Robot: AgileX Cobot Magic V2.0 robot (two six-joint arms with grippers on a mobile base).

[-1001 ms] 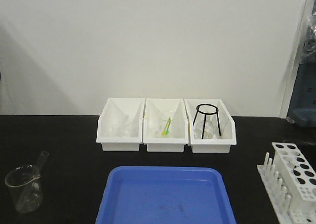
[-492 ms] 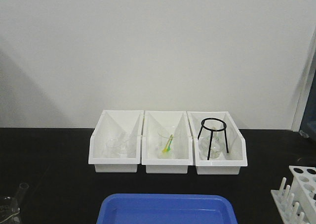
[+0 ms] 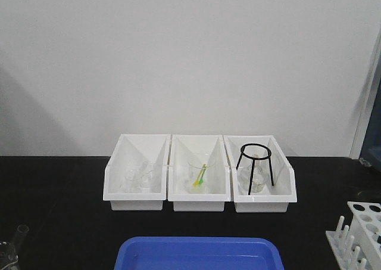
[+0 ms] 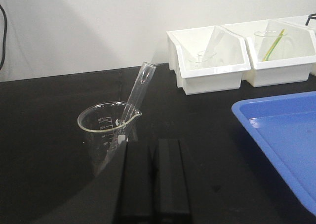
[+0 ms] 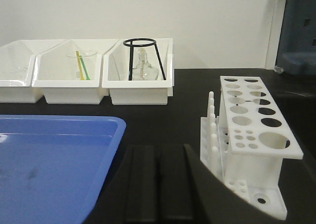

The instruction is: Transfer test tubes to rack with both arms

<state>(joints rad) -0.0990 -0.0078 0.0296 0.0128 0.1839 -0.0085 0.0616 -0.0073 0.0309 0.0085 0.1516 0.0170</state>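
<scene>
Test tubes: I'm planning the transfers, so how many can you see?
1. The test tube leans in the beaker, rim up, in front of the left gripper. Holes in the rack look empty; clear glassware in the bins could hide more.

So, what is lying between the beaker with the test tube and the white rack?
The blue tray lies between them. The front view shows it: beaker at the far left, rack at the far right, tray in the middle.
</scene>
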